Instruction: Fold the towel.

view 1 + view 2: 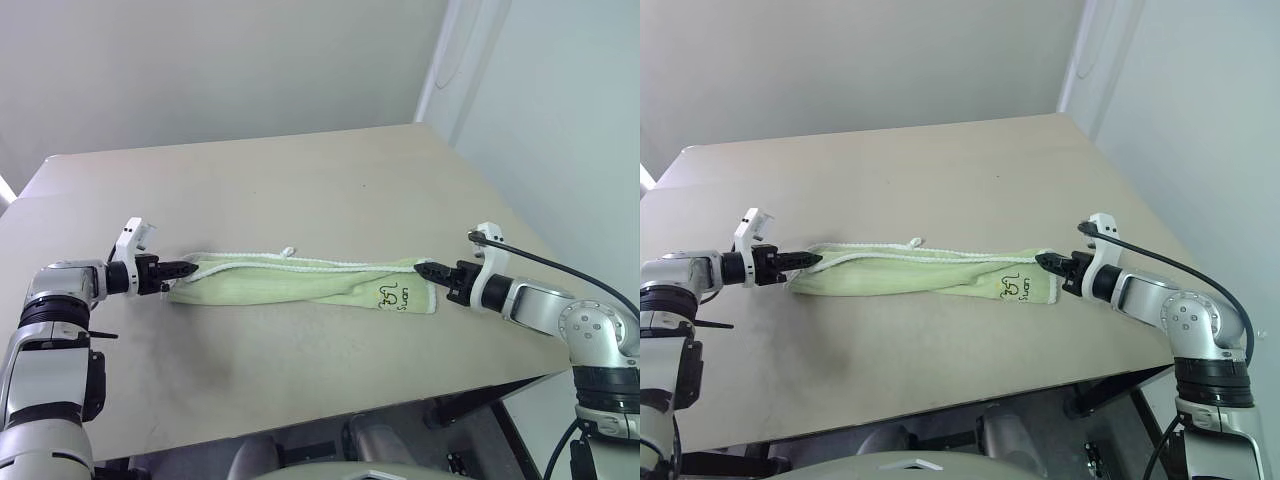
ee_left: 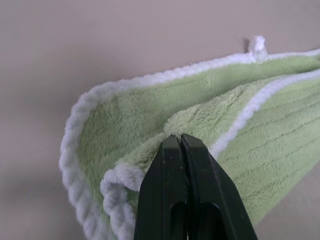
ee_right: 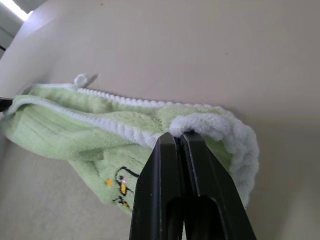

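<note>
Two closed grips keep the towel [image 1: 300,283] stretched across the counter [image 1: 300,180]: our left gripper [image 1: 186,268] pinches one end, our right gripper [image 1: 428,270] the other. This keeps the doubled strip taut and aligned, likely for lay-down.

Embroidered logo [image 1: 391,295] near the right-hand end of the light-green towel [image 1: 290,282]: a small dark outline figure with a short word stitched beside it, apparently "Swan", though the letters are too small to read with certainty. No other lettering is legible.
</note>
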{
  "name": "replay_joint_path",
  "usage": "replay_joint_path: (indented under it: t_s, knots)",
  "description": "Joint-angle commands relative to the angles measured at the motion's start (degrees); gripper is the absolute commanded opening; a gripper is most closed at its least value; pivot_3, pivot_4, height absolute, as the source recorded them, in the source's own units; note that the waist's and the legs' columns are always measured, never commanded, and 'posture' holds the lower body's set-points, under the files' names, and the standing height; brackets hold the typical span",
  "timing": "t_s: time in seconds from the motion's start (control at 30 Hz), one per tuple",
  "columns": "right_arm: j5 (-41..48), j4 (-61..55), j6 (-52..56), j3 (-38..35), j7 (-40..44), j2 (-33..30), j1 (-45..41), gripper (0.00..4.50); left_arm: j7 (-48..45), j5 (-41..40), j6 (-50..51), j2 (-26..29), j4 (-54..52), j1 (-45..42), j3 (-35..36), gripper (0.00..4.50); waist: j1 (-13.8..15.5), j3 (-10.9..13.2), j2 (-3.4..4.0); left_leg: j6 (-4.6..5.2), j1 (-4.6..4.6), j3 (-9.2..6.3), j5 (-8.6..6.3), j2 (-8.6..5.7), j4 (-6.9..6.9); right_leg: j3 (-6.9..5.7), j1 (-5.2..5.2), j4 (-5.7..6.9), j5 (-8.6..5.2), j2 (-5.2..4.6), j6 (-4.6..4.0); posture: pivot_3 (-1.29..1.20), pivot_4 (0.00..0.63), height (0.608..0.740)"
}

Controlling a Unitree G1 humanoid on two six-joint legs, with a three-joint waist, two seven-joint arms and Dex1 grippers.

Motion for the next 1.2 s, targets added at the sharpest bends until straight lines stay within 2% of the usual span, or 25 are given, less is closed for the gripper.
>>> replay_joint_path:
  t_s: [0.03,0.33,0.37,0.43,0.5,0.57,0.73,0.77,0.9,1.1,1.2]
  knots:
    - [-1.5,0.4,-0.2,-1.7,0.4,1.0,-1.9,0.01,0.7,0.2,0.0,-0.4,0.9,-3.3,1.8,0.00,0.0,0.0,0.00,0.00,0.00,0.00,0.00,0.00,0.00,0.00,0.00,0.00,0.00,0.00,0.00,0.00,0.000,0.740]
    - [-5.0,1.0,-0.5,-1.5,1.0,3.7,-3.2,0.01,2.8,0.2,-1.1,-1.8,4.2,-5.8,3.6,0.00,0.0,0.0,0.00,0.00,-0.01,-0.02,0.00,0.00,0.02,0.00,0.00,0.00,0.03,0.01,0.03,0.00,0.000,0.740]
    - [-5.3,0.8,-0.5,-1.4,1.4,3.8,-3.3,0.00,2.5,0.2,-1.1,-1.8,4.3,-5.9,3.7,0.41,0.0,0.0,0.00,0.00,-0.01,-0.01,0.00,0.00,0.02,0.01,0.00,0.00,0.03,0.01,0.03,0.00,0.000,0.740]
    - [-6.5,0.6,-1.3,-1.4,1.6,4.3,-3.5,0.00,2.8,0.0,-1.0,-1.8,4.8,-6.2,4.1,0.92,0.0,0.0,0.00,0.00,-0.01,-0.01,0.00,0.00,0.02,0.00,0.00,0.00,0.03,0.01,0.03,0.00,0.000,0.740]
    - [-7.4,0.5,-1.9,-1.7,1.9,4.6,-3.9,0.44,2.7,-0.2,-0.3,-1.7,5.2,-6.5,4.5,1.62,0.0,0.0,0.00,0.00,-0.01,-0.02,0.00,0.00,0.02,0.00,0.00,0.01,0.04,0.01,0.03,0.00,0.000,0.740]
    - [-8.0,0.6,-2.1,-1.9,2.3,4.9,-4.1,0.99,2.2,-0.2,0.2,-1.7,5.3,-6.5,4.8,2.35,0.0,0.0,0.00,0.00,-0.01,-0.02,0.00,0.00,0.02,0.00,0.00,0.01,0.04,0.01,0.03,0.00,0.000,0.740]
    - [-8.8,0.6,-2.0,-2.2,2.8,5.2,-4.2,2.70,1.9,-0.1,0.6,-1.7,5.3,-6.5,5.4,4.02,0.0,0.0,0.00,0.00,-0.01,-0.02,0.00,0.00,0.02,0.00,0.00,0.01,0.04,0.01,0.02,0.00,0.000,0.740]
    - [-8.9,0.6,-1.9,-2.3,2.9,5.3,-4.2,3.16,1.9,0.0,0.6,-1.7,5.2,-6.5,5.5,4.45,0.0,0.0,0.00,0.00,-0.01,-0.02,0.00,0.00,0.02,0.00,0.00,0.01,0.04,0.01,0.02,0.00,0.000,0.740]
    - [-11.2,-0.1,-3.8,-2.7,2.3,5.6,-4.0,4.48,0.8,0.3,-0.7,0.3,3.1,-5.5,5.4,4.50,-0.1,0.0,0.00,0.00,-0.01,-0.02,0.00,-0.01,0.02,0.00,0.00,0.01,0.06,0.01,-0.01,0.00,0.000,0.740]
    - [-10.1,-3.4,-3.1,-6.0,4.4,4.4,-1.0,4.48,-2.6,1.3,-3.3,3.9,0.1,-3.5,4.8,4.50,0.0,0.0,0.00,0.00,-0.01,-0.02,0.00,0.00,0.02,0.00,0.00,0.02,0.15,0.01,-0.17,0.00,0.000,0.740]
    - [-6.8,-6.1,-1.7,-9.6,5.1,5.1,1.3,4.48,-3.6,0.3,-1.9,5.3,-1.4,-3.8,5.8,4.50,0.1,0.0,0.00,0.00,-0.02,-0.03,0.00,0.00,0.02,0.00,0.00,0.01,0.15,0.01,-0.17,0.00,0.000,0.740]
